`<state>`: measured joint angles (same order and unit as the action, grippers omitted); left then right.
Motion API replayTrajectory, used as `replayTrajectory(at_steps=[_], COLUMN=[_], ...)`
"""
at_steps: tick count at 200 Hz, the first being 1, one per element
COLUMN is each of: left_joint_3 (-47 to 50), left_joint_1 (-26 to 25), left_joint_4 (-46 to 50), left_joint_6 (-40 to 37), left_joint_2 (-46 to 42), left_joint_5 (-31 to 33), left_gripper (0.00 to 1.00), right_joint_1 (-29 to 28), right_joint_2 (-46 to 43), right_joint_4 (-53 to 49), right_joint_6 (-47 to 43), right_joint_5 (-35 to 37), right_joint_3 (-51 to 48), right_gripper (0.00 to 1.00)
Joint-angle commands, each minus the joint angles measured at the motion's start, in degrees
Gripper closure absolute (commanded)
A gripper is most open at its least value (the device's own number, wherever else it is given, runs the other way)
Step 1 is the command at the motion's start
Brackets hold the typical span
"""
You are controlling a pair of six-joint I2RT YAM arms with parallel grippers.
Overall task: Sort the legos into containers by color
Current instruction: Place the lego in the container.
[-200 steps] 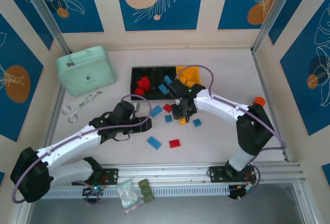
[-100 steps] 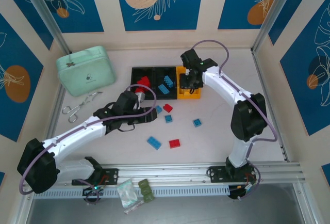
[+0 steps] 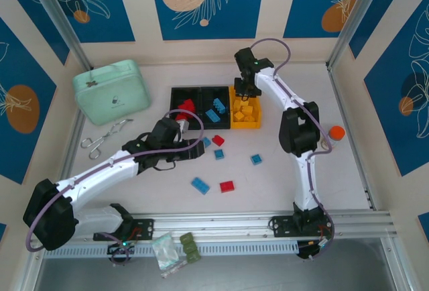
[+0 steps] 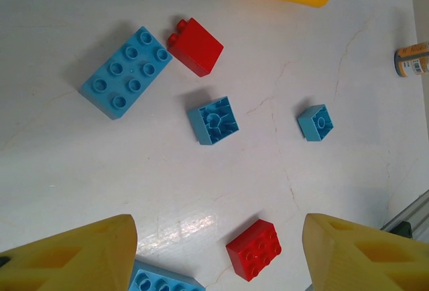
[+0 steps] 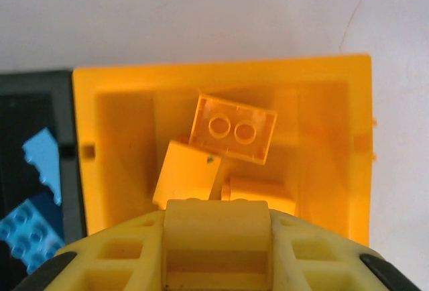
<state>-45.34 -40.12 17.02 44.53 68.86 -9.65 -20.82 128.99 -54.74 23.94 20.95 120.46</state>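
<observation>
Three joined containers stand at the back: a black bin [image 3: 175, 96] with red legos, a black bin [image 3: 204, 95] with blue ones, and a yellow-orange bin [image 3: 255, 125] with yellow bricks [image 5: 233, 127]. My right gripper [image 3: 245, 91] hangs over the yellow bin [image 5: 90, 113], shut on a yellow lego [image 5: 218, 227]. My left gripper [image 3: 196, 147] is open low over the table, and a red lego [image 4: 253, 249] lies on the table away from its fingers [image 4: 74, 257]. Loose blue legos [image 4: 126, 71] [image 4: 213, 120] [image 4: 314, 122] and another red one [image 4: 195, 46] lie beyond it.
A mint-green case [image 3: 110, 91] sits at the back left with metal tongs [image 3: 104, 137] in front of it. An orange-capped object [image 3: 336, 131] stands by the right arm. A clear bag [image 3: 165, 249] and dark green blocks [image 3: 191, 247] lie on the front rail.
My right gripper lifted a yellow lego off the table and carried it back over the yellow bin. My left gripper barely moved.
</observation>
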Motion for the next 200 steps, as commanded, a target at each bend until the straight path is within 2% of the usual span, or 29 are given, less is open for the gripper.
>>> replayTrajectory(at_steps=[1,29,50,77,98,127,160,200], left_joint_3=[-0.4,0.0,0.1,0.3,0.7,1.6,1.6,2.1], left_joint_1=[1.0,1.0,1.1,1.1,1.1,1.1,1.0,0.0], left_joint_4=[0.8,0.9,1.1,1.1,1.1,2.2,7.8,12.9], left_joint_6=[-0.7,-0.5,-0.4,-0.4,-0.5,-0.6,-1.2,-1.4], left_joint_2=[0.2,0.1,0.1,0.0,0.1,-0.2,-1.2,-2.9], left_joint_5=[-0.2,0.0,-0.1,-0.2,-0.4,-1.0,-0.9,-2.2], left_gripper=[0.35,0.34,0.34,0.34,0.34,0.35,0.35,0.34], right_joint_1=[0.7,0.7,0.7,-0.1,-0.9,-2.2,-4.3,-5.3], right_joint_2=[4.3,7.9,9.1,7.5,4.0,-4.9,-18.1,-32.8], right_joint_4=[-5.1,-6.5,-7.8,-7.8,-6.9,-2.7,3.4,9.0], right_joint_6=[-0.8,-1.0,-0.5,-0.6,-0.8,-0.5,0.1,1.8], right_joint_5=[2.2,2.8,3.0,3.4,3.4,2.4,0.9,-4.9], right_joint_3=[6.5,11.0,13.1,13.0,10.9,2.1,-12.8,-30.1], right_gripper=[0.68,0.64,0.56,0.47,0.46,0.46,0.46,0.42])
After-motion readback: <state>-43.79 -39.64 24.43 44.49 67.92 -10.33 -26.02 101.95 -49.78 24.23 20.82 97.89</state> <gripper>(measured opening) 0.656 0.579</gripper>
